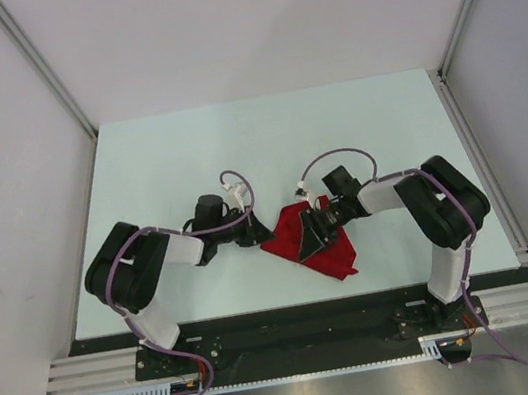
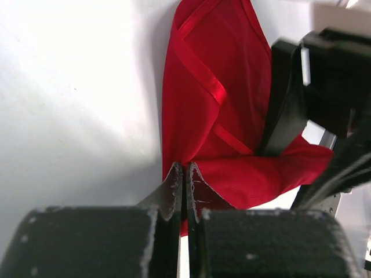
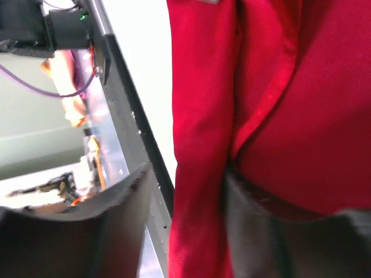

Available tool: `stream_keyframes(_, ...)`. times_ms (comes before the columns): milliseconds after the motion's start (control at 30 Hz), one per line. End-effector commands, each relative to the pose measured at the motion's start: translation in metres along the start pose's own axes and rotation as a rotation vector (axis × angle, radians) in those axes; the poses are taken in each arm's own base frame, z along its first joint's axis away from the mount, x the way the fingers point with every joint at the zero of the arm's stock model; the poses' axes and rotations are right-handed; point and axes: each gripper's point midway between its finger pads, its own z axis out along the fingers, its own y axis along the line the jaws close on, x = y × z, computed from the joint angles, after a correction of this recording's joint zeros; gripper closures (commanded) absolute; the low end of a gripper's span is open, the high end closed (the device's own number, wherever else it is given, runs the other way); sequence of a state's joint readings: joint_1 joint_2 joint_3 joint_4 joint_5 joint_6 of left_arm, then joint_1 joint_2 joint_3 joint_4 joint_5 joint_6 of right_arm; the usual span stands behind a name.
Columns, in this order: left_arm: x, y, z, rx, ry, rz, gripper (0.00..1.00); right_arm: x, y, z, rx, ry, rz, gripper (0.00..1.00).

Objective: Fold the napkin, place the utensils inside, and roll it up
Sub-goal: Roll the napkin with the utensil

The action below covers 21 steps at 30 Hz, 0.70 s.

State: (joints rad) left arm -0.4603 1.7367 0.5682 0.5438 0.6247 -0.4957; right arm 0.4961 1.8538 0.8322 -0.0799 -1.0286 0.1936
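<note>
The left gripper (image 2: 183, 174) has its two fingers pressed flat together at the left corner of the napkin (image 2: 220, 133). Its own wrist camera shows red cloth at the tips and in the slit below them, which the overhead view is too small to show. The right gripper (image 3: 188, 174) stands with its fingers apart. A hanging fold of the napkin lies between them and over the right-hand finger, while bare table edge shows in the gap beside the left-hand finger. Only this wrist view gives that gap; from above, the gripper is just a black wedge lying on the cloth. The overhead view alone shows the layout: the napkin is a crumpled, roughly triangular heap on the pale table (image 1: 266, 146), toward 6 o'clock from the table's middle and close to the near edge. It lies at 3 o'clock of the left gripper's tip and under the right gripper, spreading on toward 5 o'clock from it. White panels wall the table in on three sides, and an aluminium rail (image 1: 308, 337) carries the arm bases.
</note>
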Motion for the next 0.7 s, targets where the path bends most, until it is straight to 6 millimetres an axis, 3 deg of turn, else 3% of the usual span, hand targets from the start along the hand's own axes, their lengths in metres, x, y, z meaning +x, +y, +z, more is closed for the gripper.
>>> stream_keyframes(0, -0.007, -0.006, 0.003, 0.009, 0.028, 0.041, 1.0, -0.029, -0.004, -0.025, 0.214, -0.071, -0.09, 0.37)
stream_keyframes(100, -0.004, -0.003, 0.004, -0.007, 0.06, 0.032, 1.0, -0.052, 0.012, -0.047, 0.359, -0.159, -0.203, 0.33)
stream_keyframes(133, -0.001, -0.001, 0.004, -0.013, 0.074, 0.023, 1.0, -0.052, 0.02, -0.043, 0.399, -0.165, -0.259, 0.32)
stream_keyframes(167, -0.001, 0.0, 0.004, -0.019, 0.078, 0.018, 1.0, -0.063, 0.023, -0.056, 0.513, -0.228, -0.327, 0.3)
stream_keyframes(367, 0.0, 0.001, 0.005, -0.034, 0.105, -0.003, 1.0, -0.05, 0.043, -0.039, 0.754, -0.251, -0.651, 0.28)
stream_keyframes(533, 0.002, 0.004, 0.007, -0.041, 0.125, -0.018, 1.0, -0.038, 0.037, -0.025, 0.871, -0.216, -0.775, 0.28)
stream_keyframes(667, 0.002, 0.004, 0.008, -0.043, 0.133, -0.026, 1.0, -0.029, 0.029, -0.012, 0.873, -0.163, -0.796, 0.35)
